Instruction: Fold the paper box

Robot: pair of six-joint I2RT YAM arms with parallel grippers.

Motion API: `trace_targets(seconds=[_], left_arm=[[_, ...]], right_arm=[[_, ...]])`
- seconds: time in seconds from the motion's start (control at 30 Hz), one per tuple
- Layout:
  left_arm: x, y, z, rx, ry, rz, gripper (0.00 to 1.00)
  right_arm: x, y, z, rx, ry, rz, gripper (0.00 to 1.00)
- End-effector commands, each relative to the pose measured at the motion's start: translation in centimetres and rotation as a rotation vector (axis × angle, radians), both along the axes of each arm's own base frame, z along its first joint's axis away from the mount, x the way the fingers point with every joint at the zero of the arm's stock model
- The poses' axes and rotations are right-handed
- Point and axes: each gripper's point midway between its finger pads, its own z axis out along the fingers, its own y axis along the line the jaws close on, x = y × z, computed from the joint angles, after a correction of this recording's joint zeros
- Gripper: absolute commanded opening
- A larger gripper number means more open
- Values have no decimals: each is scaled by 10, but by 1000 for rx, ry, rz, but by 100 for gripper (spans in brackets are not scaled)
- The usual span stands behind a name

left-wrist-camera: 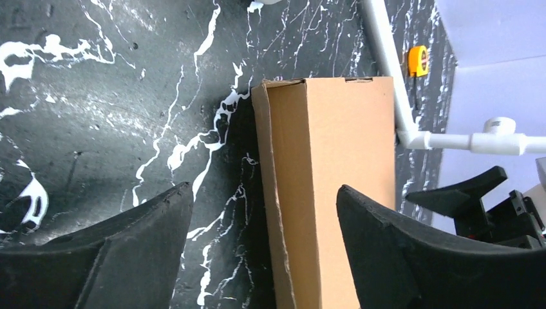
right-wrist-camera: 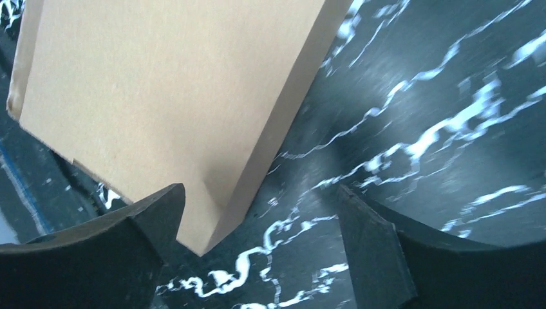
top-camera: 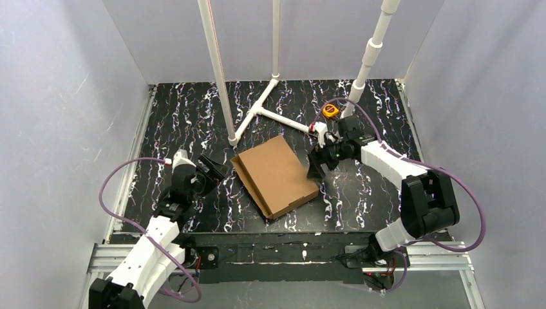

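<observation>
Enclosure: plain white panel walls (top-camera: 64,96) close off the left, far and right sides of the work area.
Work surface: black table with white marble veining (top-camera: 360,206); both arm bases are bolted along its near edge.
Obstruction, far side: white plastic pipe frame (top-camera: 264,103), with upright poles and a T-shaped foot lying on the table just beyond the box's far corner. It does not touch the box.
Task item: the paper box (top-camera: 277,175), plain brown corrugated cardboard, shallow and rectangular. It lies flat at mid-table with the lid down and is turned diagonally, one corner pointing far. It sits between the two grippers.
Left tool: left gripper (top-camera: 219,168), black, with jaws standing wide and nothing held. It sits just left of the box's long left wall and apart from it. In its wrist view the box wall shows beyond the gap between the black fingers (left-wrist-camera: 129,244).
Right tool: right gripper (top-camera: 317,168), black, jaws wide, nothing clamped. It hangs at the box's right edge. In its wrist view a box corner lies beside one finger; contact cannot be told.
Small item: yellow-orange round tape measure (top-camera: 331,110) on the table, far right, beside a pole foot and well apart from the box.
</observation>
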Motion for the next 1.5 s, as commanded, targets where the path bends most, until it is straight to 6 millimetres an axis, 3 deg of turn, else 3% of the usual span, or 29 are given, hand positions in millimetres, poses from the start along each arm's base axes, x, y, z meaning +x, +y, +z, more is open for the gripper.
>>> trace_targets(seconds=[0.0,0.17,0.33,0.53,0.73,1.1,1.47], left_arm=[[1,-10,-1,-115,18,11,85],[13,-24,-4,-175,55,-31,94],[37,-29,-2,-200,20,-40,95],[60,-38,-5,-222,8,-85,94],[75,-37,-16,-206,46,-75,86],[92,-40,-33,-190,107,-76,73],[102,-48,-22,-139,57,-173,60]], right_arm=[[40,10,50,4,-209,39,98],[70,37,71,36,-306,19,98],[123,61,92,139,-367,-217,94],[148,93,69,243,-200,-345,73],[154,112,54,297,-95,-363,74],[157,116,28,288,-49,-368,72],[150,123,13,273,-15,-329,67]])
